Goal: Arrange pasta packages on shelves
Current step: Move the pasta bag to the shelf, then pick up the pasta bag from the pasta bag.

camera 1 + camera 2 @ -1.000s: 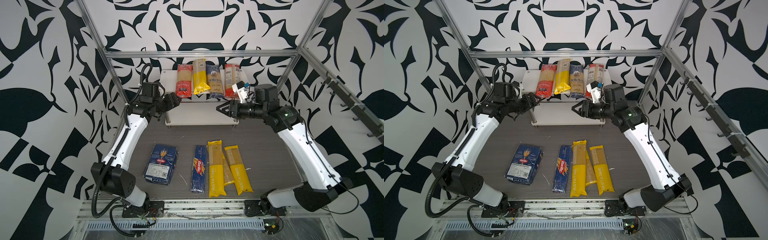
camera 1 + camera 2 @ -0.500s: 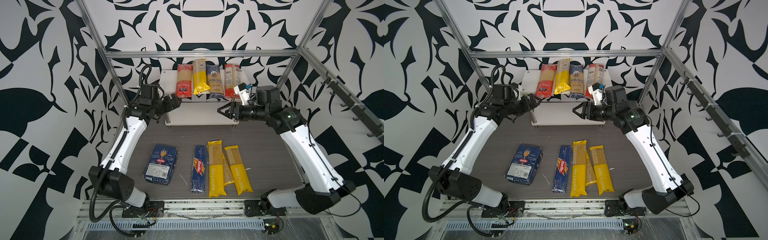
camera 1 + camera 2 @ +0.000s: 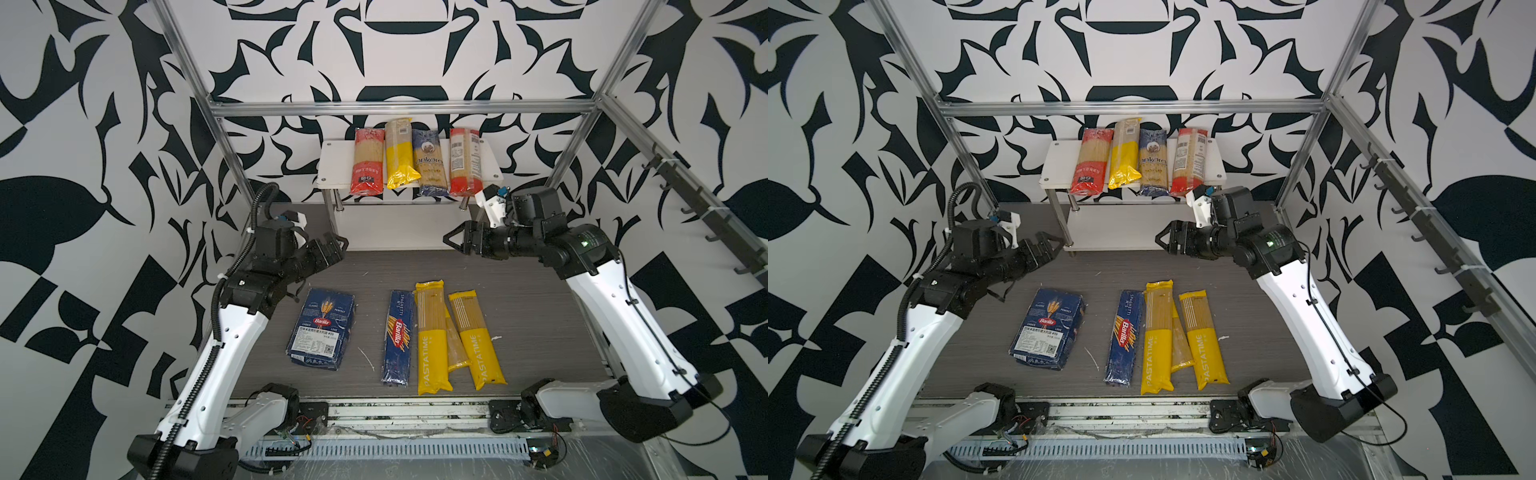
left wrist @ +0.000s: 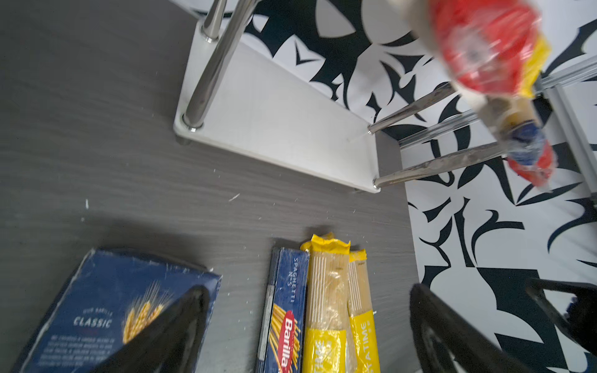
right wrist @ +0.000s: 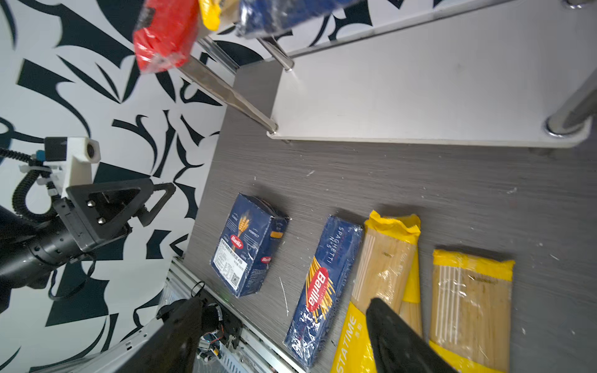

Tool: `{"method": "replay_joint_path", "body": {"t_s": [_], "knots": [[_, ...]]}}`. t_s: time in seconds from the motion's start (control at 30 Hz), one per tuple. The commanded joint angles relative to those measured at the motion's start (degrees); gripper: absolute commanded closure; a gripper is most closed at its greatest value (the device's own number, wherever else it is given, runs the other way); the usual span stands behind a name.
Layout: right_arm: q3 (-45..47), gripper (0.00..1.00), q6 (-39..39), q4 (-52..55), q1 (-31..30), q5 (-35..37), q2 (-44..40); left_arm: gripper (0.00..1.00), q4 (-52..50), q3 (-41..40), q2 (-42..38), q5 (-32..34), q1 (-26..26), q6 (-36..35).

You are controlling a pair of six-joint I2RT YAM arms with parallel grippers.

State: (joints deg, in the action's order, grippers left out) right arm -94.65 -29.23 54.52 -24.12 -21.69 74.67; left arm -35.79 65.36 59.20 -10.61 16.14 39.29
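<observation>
The left gripper is held wide open over the table's left side, near the shelves; nothing is gripped or touched. The right gripper is also seen parted and empty, by the rack's right front post. On the upper board four packs are laid side by side: red bag, yellow bag, blue bag, second red bag. On the table the wide Barilla pack, slim Barilla box and Pastatime bags are left lying, well apart from both grippers.
</observation>
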Motion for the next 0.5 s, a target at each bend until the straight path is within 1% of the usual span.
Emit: {"method": "replay_joint_path", "body": {"t_s": [0.0,0.1,0.23,0.33,0.4,0.47], "knots": [[1.24,0.15,0.58,4.04,-0.48,5.48,-1.02,0.01,1.38,-3.65,-2.01,1.51,3.96,4.15],[2.01,0.13,-0.36,6.25,-0.49,9.29,-1.46,0.01,1.63,-5.15,-1.53,6.05,11.05,5.58],[1.14,0.12,-1.35,10.24,-0.4,14.32,-1.31,0.01,5.51,-8.06,1.13,8.71,19.17,9.77],[1.37,0.11,-1.65,11.78,-0.38,15.29,-1.75,0.01,9.25,-10.0,4.22,10.89,25.56,12.45],[1.78,0.1,-1.54,13.38,-0.34,16.74,-2.39,0.01,12.61,-10.96,6.95,12.34,30.41,12.91],[2.42,0.09,-1.17,15.06,0.11,18.53,-3.19,0.01,14.85,-11.18,10.37,15.38,35.23,12.73]]}}
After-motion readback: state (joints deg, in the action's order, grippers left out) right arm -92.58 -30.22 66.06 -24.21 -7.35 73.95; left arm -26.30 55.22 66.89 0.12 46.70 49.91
